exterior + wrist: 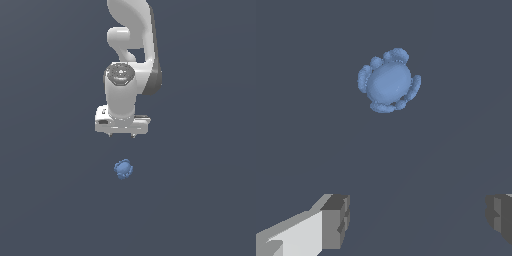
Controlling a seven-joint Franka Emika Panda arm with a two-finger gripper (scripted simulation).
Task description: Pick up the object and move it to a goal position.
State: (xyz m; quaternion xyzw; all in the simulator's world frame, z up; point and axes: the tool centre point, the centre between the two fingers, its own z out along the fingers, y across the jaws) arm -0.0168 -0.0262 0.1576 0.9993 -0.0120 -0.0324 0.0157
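The object (pixel 123 169) is a small lumpy blue blob lying on the dark grey floor, in the lower middle of the exterior view. The white arm hangs above it, and my gripper (pixel 122 136) points down with only short fingertip stubs showing below the hand. A clear gap separates the gripper from the object. In the wrist view the object (pixel 389 81) shows as a round blue body ringed with small bumps. My gripper (pixel 416 220) is open, its two grey fingertips (pixel 336 220) far apart with nothing between them. The goal position has no visible mark.
A plain dark grey surface fills both views. Only the white arm (pixel 131 40) rises from the top of the exterior view.
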